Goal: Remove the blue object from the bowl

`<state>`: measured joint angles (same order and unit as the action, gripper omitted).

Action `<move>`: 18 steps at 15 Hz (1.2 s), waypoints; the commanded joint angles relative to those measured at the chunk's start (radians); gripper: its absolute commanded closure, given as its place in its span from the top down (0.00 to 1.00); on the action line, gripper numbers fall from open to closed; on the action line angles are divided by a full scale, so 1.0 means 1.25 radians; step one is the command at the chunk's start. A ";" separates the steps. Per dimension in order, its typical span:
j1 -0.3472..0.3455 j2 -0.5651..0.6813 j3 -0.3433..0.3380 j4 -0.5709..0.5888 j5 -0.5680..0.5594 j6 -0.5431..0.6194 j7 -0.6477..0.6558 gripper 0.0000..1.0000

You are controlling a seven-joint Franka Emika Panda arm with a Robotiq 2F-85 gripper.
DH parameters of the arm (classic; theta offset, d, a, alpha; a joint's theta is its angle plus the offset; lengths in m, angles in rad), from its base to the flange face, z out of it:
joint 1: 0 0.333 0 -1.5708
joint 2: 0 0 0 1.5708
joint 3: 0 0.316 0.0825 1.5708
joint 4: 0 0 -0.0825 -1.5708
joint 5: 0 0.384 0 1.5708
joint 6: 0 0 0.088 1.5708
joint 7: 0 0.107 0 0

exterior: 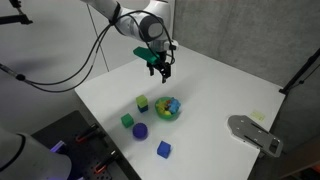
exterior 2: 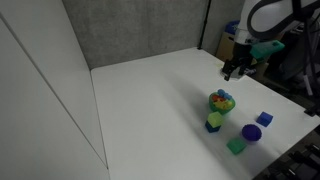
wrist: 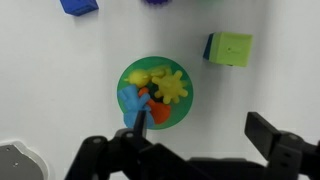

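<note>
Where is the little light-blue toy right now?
In the wrist view, the blue object lies in the left half of the green bowl, beside yellow toy pieces; a lime-green block stands outside, up to the right.

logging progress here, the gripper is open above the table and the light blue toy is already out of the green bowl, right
Not quite: the wrist view shows the light blue toy lying inside the green bowl, not out of it. The gripper is indeed open above the table.

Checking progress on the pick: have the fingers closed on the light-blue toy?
No: in the wrist view the blue object lies in the bowl, while the fingers stand wide apart and empty.
</note>
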<state>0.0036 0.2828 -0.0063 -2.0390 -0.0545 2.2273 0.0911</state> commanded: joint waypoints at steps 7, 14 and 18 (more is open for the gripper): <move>0.022 0.248 -0.070 0.203 -0.040 0.016 0.160 1.00; 0.060 0.362 -0.123 0.286 -0.059 0.021 0.249 1.00; 0.080 0.399 -0.145 0.312 -0.071 0.014 0.278 1.00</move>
<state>0.0813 0.7432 -0.1623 -1.6990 -0.1133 2.2622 0.3934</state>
